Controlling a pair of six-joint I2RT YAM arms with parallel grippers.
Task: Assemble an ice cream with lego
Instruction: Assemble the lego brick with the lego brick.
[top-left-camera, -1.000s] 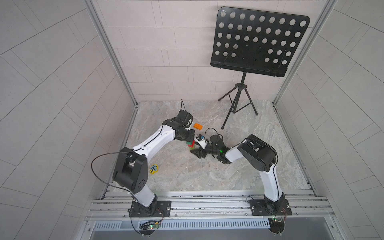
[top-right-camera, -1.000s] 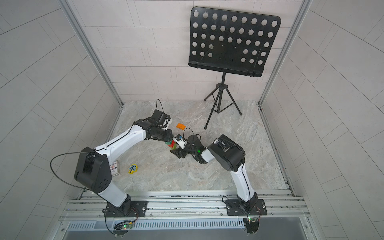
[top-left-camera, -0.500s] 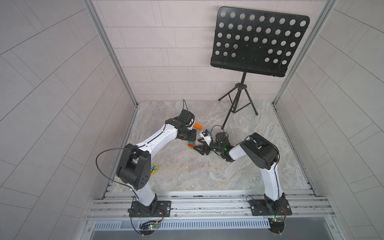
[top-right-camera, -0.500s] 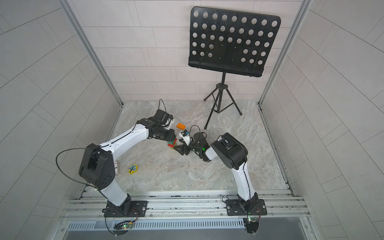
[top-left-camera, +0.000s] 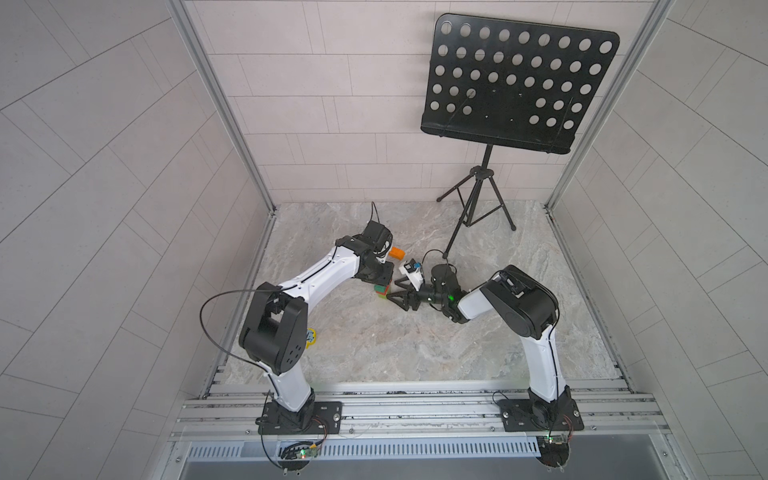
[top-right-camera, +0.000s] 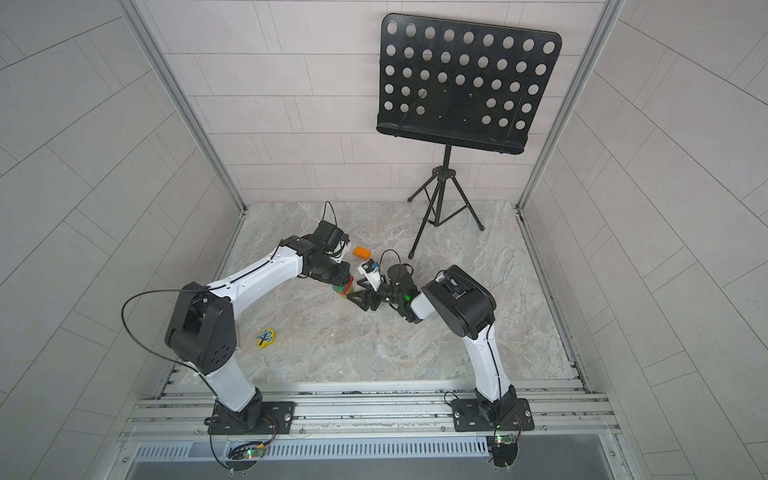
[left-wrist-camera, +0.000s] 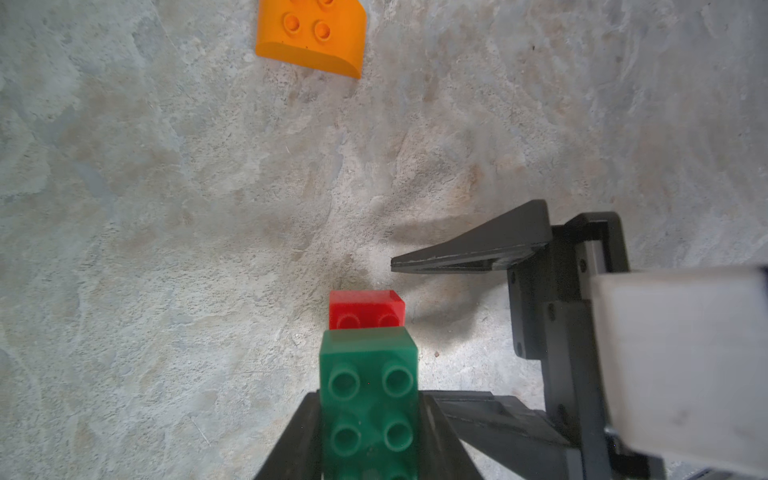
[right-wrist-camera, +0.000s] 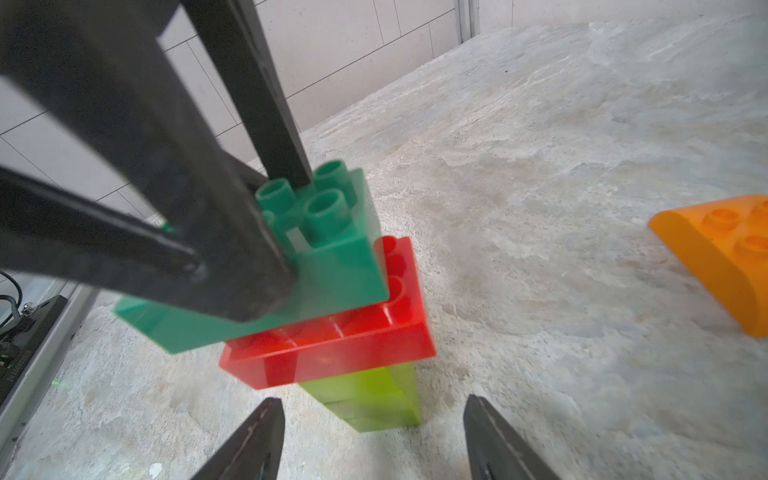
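A stack stands mid-table in both top views (top-left-camera: 382, 289) (top-right-camera: 344, 287). In the right wrist view it has a lime-green stem (right-wrist-camera: 374, 399) under a red brick (right-wrist-camera: 353, 349). A dark green brick (right-wrist-camera: 332, 266) lies on the red one, shifted along so the red end studs show. My left gripper (left-wrist-camera: 370, 436) is shut on the dark green brick (left-wrist-camera: 370, 399) from above. My right gripper (right-wrist-camera: 372, 399) is open and low, its fingertips (right-wrist-camera: 270, 415) just short of the stem on either side. The orange brick (top-left-camera: 397, 252) (left-wrist-camera: 309, 37) lies loose behind the stack.
A flat yellow piece (top-right-camera: 264, 337) lies near the left arm's base side. A black music stand's tripod (top-left-camera: 478, 216) is at the back right, one leg's foot (top-left-camera: 446, 254) close behind the right wrist. Walls enclose the marble table on three sides.
Both arms have shifted slightly to the right. The left gripper has stayed shut on the dark green brick over the stack. The right jaws have stayed open near the stem.
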